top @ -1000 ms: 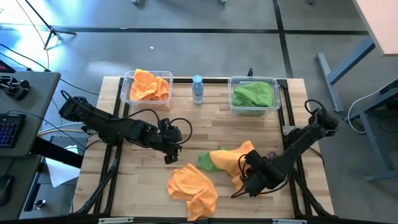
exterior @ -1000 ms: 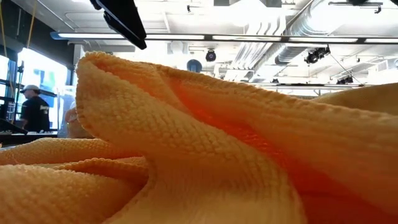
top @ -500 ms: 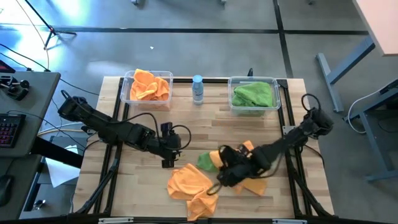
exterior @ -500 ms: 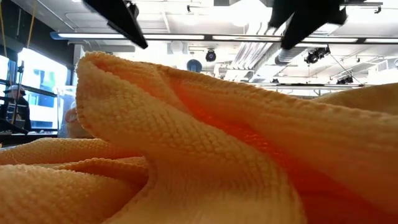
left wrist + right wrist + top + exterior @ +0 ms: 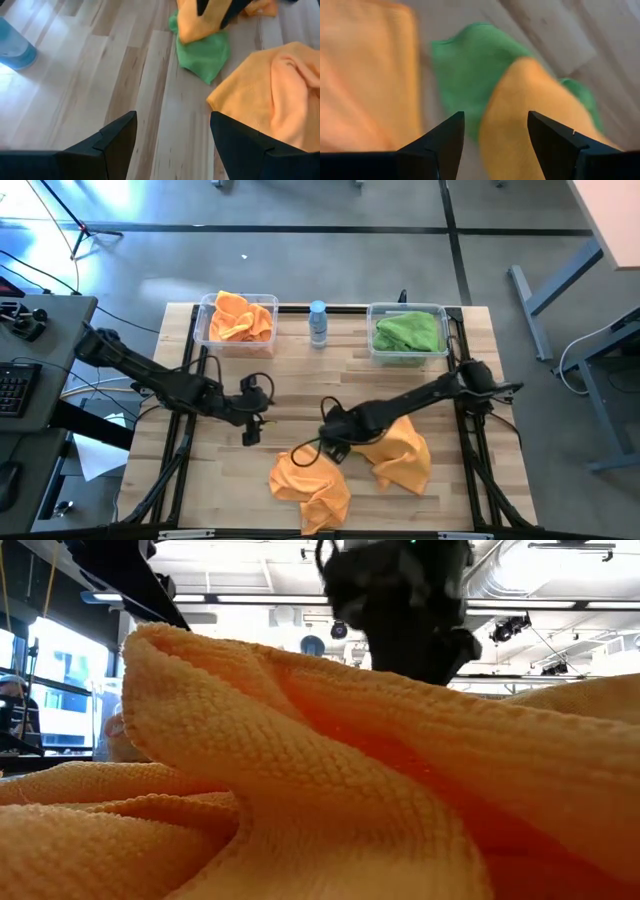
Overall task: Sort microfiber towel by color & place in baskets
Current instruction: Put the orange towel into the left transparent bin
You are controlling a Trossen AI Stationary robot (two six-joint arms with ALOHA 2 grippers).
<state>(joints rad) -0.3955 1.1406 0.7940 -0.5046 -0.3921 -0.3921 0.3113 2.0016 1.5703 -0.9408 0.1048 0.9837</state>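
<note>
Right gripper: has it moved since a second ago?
Yes. The right gripper swung from near the table's right edge toward the centre, now over the green towel, below the bottle.

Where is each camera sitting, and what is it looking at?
High view: above the table, looking straight down; both arms, both baskets.
Low view: at table-top height, behind an orange towel; a dark arm hangs above.
Left wrist view: on the left arm, past its open fingers at the wood.
Right wrist view: on the right arm, open fingers over towels.
Both wrist views share the green towel.
</note>
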